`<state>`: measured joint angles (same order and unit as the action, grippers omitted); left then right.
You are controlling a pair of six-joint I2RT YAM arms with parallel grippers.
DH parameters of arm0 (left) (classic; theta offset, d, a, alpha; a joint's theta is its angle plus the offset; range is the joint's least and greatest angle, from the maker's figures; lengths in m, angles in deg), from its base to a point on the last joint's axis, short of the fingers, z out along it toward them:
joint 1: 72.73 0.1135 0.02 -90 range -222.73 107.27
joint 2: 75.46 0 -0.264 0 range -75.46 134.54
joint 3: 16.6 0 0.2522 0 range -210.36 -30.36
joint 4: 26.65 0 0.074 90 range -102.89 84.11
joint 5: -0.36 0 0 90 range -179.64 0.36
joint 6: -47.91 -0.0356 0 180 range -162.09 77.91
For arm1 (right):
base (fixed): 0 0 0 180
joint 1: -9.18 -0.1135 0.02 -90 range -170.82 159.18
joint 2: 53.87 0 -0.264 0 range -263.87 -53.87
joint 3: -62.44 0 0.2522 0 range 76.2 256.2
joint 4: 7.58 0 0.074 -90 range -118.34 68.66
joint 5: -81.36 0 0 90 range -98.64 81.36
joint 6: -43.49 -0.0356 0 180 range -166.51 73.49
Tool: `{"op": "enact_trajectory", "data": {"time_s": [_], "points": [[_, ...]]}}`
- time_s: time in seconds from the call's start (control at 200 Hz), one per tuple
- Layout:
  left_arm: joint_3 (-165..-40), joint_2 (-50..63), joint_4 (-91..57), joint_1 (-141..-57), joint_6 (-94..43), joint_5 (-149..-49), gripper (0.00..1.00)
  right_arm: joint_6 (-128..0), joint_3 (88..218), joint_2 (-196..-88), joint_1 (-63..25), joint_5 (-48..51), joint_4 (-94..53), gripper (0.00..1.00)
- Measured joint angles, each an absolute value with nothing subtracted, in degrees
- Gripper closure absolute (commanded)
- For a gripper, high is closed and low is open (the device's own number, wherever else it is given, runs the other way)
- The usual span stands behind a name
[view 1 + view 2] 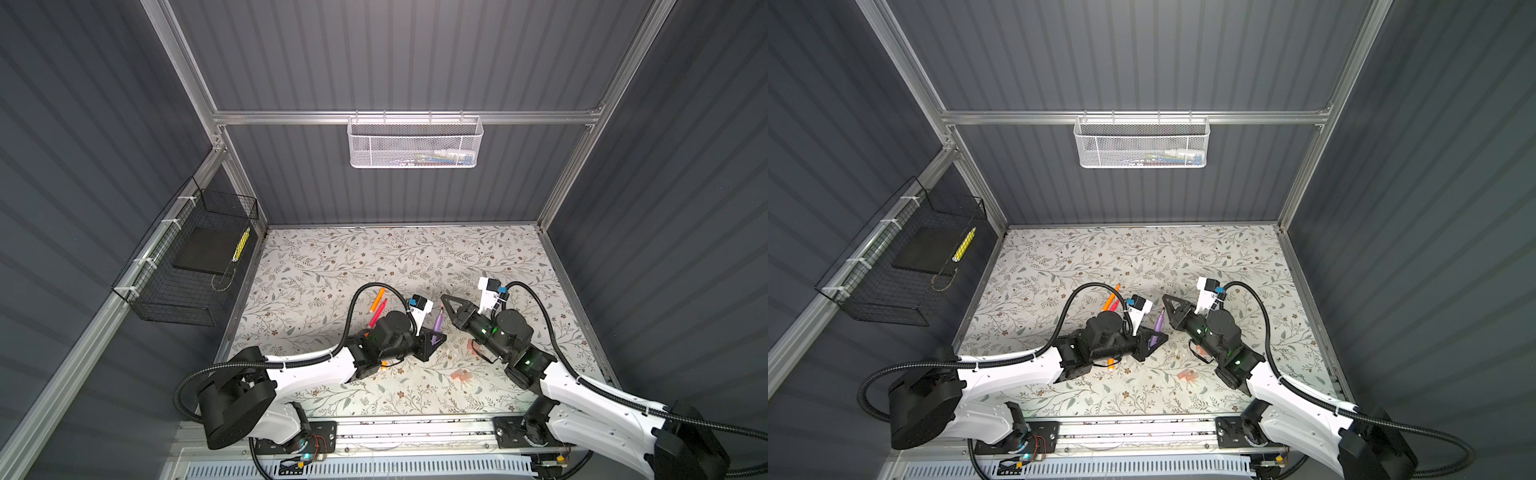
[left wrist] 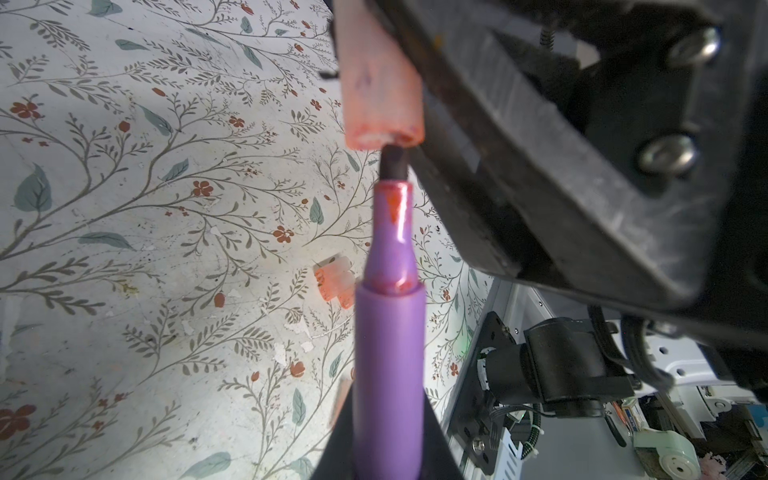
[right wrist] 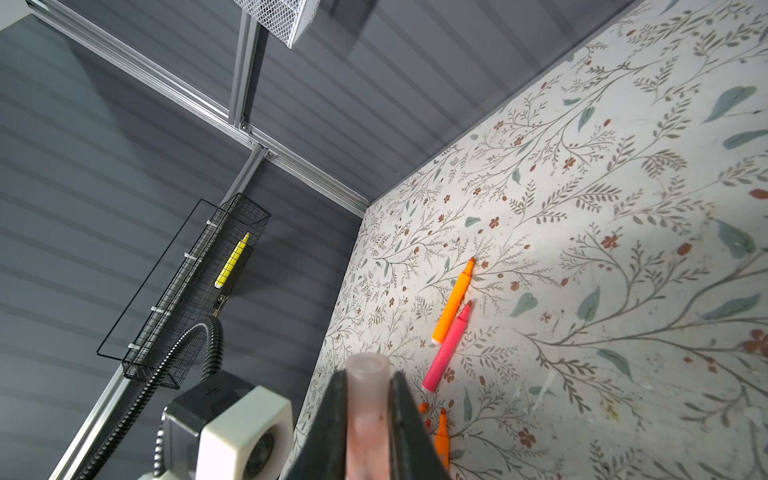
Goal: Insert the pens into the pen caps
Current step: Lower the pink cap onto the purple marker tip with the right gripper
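My left gripper (image 2: 388, 399) (image 1: 434, 337) is shut on a purple pen (image 2: 390, 332) (image 1: 437, 325) (image 1: 1158, 327), whose dark tip points up. That tip sits at the open mouth of a translucent pinkish pen cap (image 2: 376, 83) (image 3: 368, 399). My right gripper (image 3: 369, 380) (image 1: 444, 301) (image 1: 1165, 299) is shut on this cap just above the pen. An orange pen (image 1: 377, 298) (image 3: 454, 301) and a red-pink pen (image 1: 376, 313) (image 3: 446, 351) lie side by side on the floral table behind the left arm. Another orange pen (image 3: 441, 436) lies closer to the left arm.
Loose pen caps (image 1: 462, 375) (image 2: 334, 282) lie on the floral table (image 1: 415, 257) between the arms near the front. A white mesh basket (image 1: 415, 143) hangs on the back wall. A black wire basket (image 1: 195, 257) on the left wall holds a yellow marker (image 1: 241, 244).
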<state>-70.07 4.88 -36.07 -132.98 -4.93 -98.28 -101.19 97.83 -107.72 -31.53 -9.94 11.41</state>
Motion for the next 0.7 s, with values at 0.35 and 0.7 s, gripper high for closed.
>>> {"op": "enact_trajectory", "data": {"time_s": [0.35, 0.7], "points": [[-70.92, 4.88, -34.62, -132.98, -4.93, -96.29, 1.00, -101.62, 96.54, -107.72, -33.17, -9.86, 12.22, 0.98], [-72.71, 4.92, -33.75, -130.90, -2.72, -102.33, 1.00, -101.41, 93.48, -105.69, -33.80, -10.05, 16.42, 0.92]]}}
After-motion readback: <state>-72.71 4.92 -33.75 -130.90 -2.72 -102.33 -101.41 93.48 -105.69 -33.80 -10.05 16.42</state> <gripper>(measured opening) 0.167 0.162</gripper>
